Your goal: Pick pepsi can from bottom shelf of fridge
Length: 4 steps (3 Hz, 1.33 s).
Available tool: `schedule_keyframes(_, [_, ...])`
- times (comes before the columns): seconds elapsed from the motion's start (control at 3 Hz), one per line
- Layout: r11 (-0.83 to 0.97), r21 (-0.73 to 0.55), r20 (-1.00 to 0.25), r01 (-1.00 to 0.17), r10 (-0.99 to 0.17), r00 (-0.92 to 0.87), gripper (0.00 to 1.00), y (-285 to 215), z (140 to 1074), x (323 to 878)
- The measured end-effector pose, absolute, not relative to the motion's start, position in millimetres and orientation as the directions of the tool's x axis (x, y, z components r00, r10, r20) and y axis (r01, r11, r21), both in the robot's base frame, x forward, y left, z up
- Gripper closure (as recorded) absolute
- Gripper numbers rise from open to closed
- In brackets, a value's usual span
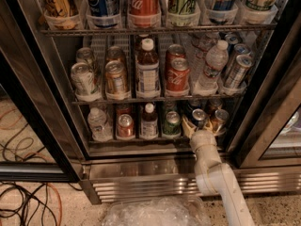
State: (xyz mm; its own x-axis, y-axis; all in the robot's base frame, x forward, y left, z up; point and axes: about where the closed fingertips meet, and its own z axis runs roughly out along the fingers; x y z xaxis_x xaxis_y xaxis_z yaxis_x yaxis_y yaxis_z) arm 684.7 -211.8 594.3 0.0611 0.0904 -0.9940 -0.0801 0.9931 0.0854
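Camera view. Large black-framed drinks fridge (155,171) with stainless slatted base: standing open and showing three wire racks. Thin metal wire bottom shelf (108,140) with pale cup holders: carrying bottles and small cans. White two-finger gripper (200,123): reaching in at the shelf's front edge near its right corner, with fingers spread wide and clamping nothing. Short blue silver-topped pepsi can (198,115): sitting between those fingers. Step judged in hand: positioning for the grasp. The next move is calling for squeezing shut, then lifting the can clear of its holder.

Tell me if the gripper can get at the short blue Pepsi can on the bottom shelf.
Probably yes. The two-finger gripper sits at the front of the bottom wire shelf, open fingers either side of the short blue silver-topped can, nothing between. The neighbouring green can leaves little room.
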Motion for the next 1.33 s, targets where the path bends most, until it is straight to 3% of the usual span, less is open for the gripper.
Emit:
schedule_keyframes(0.67, [0.993, 0.085, -0.994, -0.08, 0.09, 0.061, 1.0, -211.7, 594.4, 684.7])
schedule_keyframes(1.33, [0.992, 0.071, -0.994, -0.101, 0.078, 0.077, 1.0, -207.1, 606.8, 676.8])
